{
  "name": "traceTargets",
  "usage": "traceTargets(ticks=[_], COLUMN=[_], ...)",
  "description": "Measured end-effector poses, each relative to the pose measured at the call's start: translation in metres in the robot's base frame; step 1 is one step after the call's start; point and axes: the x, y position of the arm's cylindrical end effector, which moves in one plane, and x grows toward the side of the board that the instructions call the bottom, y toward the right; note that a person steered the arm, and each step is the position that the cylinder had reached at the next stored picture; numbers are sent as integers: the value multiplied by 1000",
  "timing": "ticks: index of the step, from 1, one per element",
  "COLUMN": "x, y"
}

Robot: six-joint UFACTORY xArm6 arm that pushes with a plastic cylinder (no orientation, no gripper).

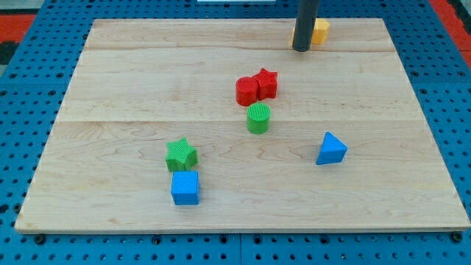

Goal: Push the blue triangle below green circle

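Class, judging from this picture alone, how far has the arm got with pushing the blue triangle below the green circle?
Done: nothing visible. The blue triangle lies to the lower right of the green circle, apart from it. In hand: my tip is at the view's top beside a yellow block. Left: reaching the triangle and pushing it leftward.

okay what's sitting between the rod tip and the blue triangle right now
Nothing: the camera view shows bare board between my tip and the blue triangle.
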Motion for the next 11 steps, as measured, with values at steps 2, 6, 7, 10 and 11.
traceTargets(ticks=[2,6,7,10,11], x=[30,210,218,254,250], y=[-34,57,30,-20,-70])
